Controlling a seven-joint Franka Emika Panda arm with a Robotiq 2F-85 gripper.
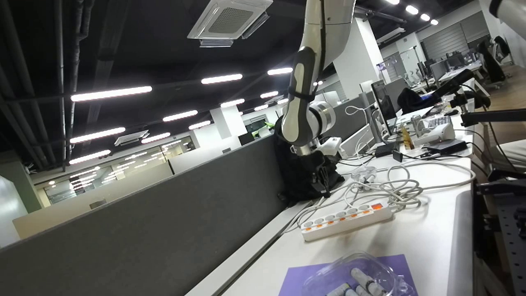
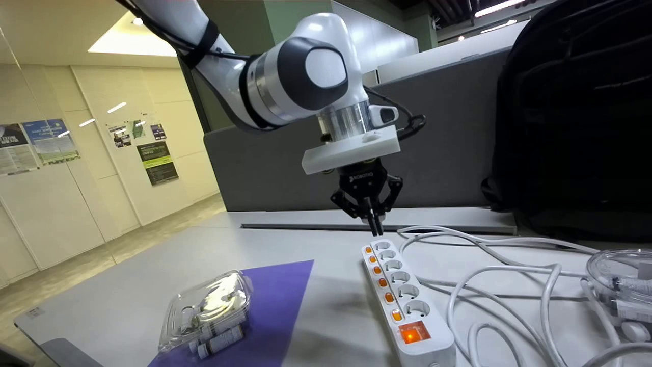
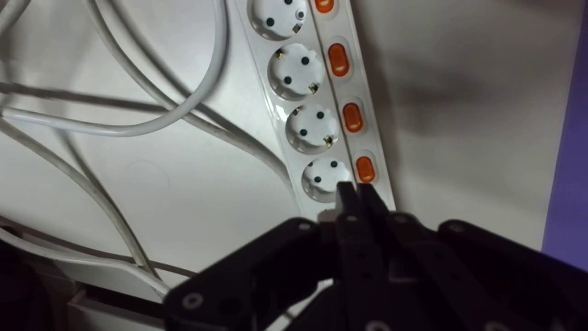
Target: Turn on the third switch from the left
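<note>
A white power strip (image 1: 349, 231) lies on the desk, also in an exterior view (image 2: 399, 294) and the wrist view (image 3: 333, 96). A row of small orange switches runs beside its round sockets. The large main switch (image 2: 414, 333) at one end glows orange. The third small switch (image 1: 330, 222) from the opposite end shows in both exterior views (image 2: 377, 269). I cannot tell whether it is on. My gripper (image 2: 377, 232) is shut and empty, pointing down above the far end of the strip. In the wrist view the fingertips (image 3: 355, 185) appear just below an orange switch (image 3: 365, 168).
White cables (image 2: 509, 306) loop beside the strip. A purple sheet (image 2: 285, 300) with a clear plastic box (image 2: 209, 311) of markers lies on the other side. A black backpack (image 2: 575, 127) and grey partition (image 2: 285, 173) stand behind. A clear round container (image 2: 624, 285) stands near the cables.
</note>
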